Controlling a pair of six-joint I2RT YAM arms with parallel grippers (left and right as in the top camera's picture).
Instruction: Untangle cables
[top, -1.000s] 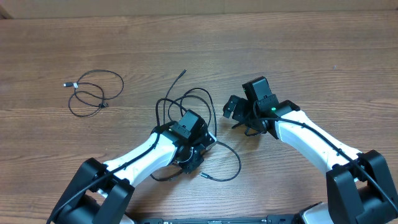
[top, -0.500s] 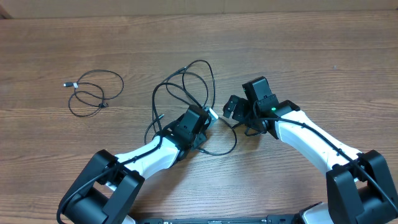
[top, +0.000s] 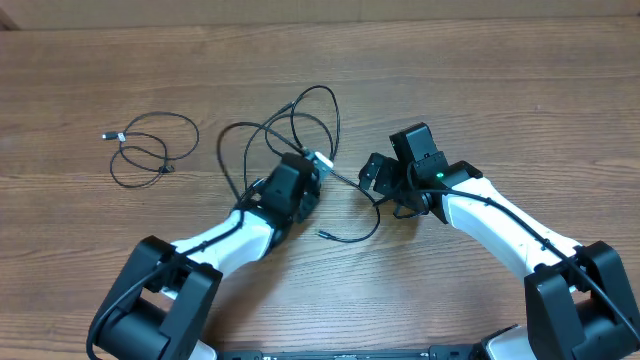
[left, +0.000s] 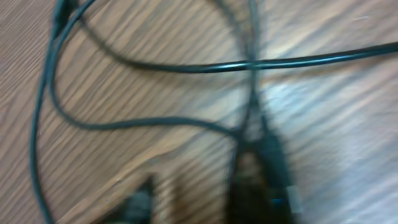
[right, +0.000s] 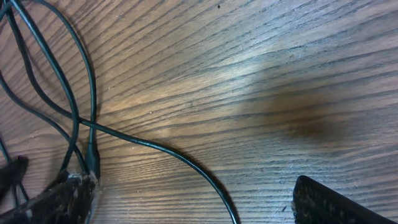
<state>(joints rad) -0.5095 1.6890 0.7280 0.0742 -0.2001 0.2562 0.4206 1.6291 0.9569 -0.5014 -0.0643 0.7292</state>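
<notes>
A tangle of thin black cables (top: 290, 125) loops over the middle of the table, with one free plug end (top: 322, 234) lying nearer the front. My left gripper (top: 312, 170) sits at the near edge of the tangle. In the blurred left wrist view its fingers (left: 261, 183) stand apart with bare wood between them, and a cable strand (left: 186, 67) crosses ahead; another strand runs down against the right finger. My right gripper (top: 378, 178) is wide open just right of the tangle. One strand (right: 186, 163) curves across the wood between its fingers (right: 336, 202).
A separate thin black cable (top: 150, 150) with a silver-tipped plug (top: 108, 135) lies coiled at the far left. Both white arms reach in from the front edge. The wooden table (top: 520, 90) stretches away behind and to the right.
My left gripper moved away from the front edge, dragging the cable loops with it, and its jaws have now parted. The right arm has not moved.
</notes>
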